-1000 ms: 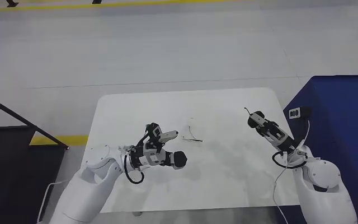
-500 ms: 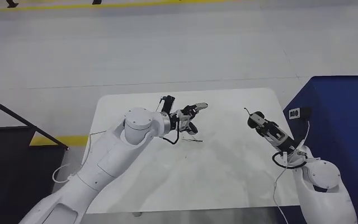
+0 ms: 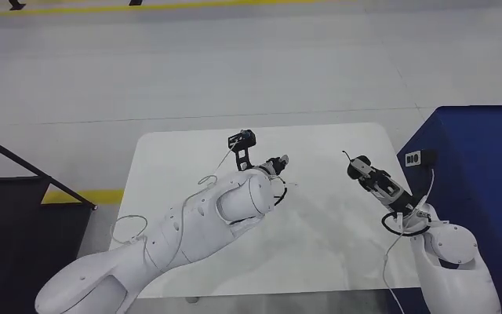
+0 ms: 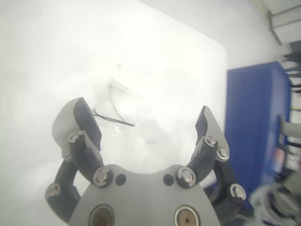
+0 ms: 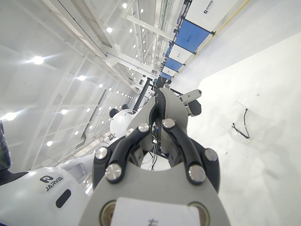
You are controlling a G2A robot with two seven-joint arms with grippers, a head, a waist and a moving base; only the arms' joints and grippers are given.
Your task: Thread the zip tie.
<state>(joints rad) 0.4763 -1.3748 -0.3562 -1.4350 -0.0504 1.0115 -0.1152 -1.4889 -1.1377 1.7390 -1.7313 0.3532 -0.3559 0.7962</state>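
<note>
The left gripper (image 4: 142, 109) has swung forward over the table (image 3: 337, 235) and now hangs wide open above the loose ties (image 4: 111, 118). These lie on a clear plastic sheet (image 5: 258, 121) at mid-table, and from above its own arm covers them. The right gripper (image 3: 353, 164) has stayed put, pinched shut on a zip tie (image 3: 345, 155), near the blue cabinet (image 3: 463, 165).

Brand lettering on a wall panel (image 5: 218, 12)
</note>
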